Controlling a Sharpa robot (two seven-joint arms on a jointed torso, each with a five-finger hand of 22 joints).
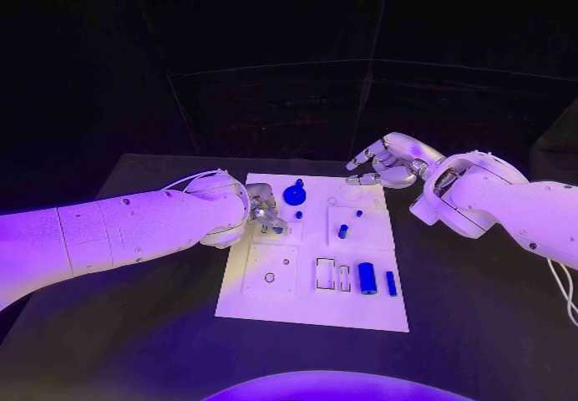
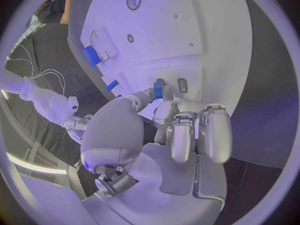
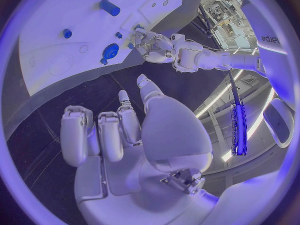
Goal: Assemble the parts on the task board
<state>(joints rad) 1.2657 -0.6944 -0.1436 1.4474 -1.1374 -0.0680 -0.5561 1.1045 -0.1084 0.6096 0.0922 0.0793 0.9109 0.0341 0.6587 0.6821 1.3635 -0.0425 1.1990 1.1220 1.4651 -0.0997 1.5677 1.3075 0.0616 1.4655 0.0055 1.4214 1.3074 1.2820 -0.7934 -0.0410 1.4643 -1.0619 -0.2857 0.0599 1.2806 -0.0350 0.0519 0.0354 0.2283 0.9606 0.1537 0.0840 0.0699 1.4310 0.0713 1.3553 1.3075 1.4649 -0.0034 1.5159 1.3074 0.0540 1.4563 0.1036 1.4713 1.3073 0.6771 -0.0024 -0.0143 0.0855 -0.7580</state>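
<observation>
The white task board (image 1: 362,311) lies mid-table. My left hand (image 1: 261,215) is over its left side and pinches a small blue part (image 2: 159,88) between thumb and a fingertip, close to the board's surface (image 2: 206,45). On the board's far side stands a round blue knob (image 1: 295,196). Small blue pegs (image 1: 343,231) stand in the middle. A blue cylinder (image 1: 366,278) and a blue bar (image 1: 392,282) lie in the near right recesses. My right hand (image 1: 386,163) hovers off the board's far right corner, its fingers loosely bent and apart around nothing.
Black tabletop (image 1: 482,292) surrounds the board. A rectangular slot (image 1: 325,274) and a small ring hole (image 1: 270,277) mark the board's near half. My left arm (image 1: 133,230) lies across the table's left side.
</observation>
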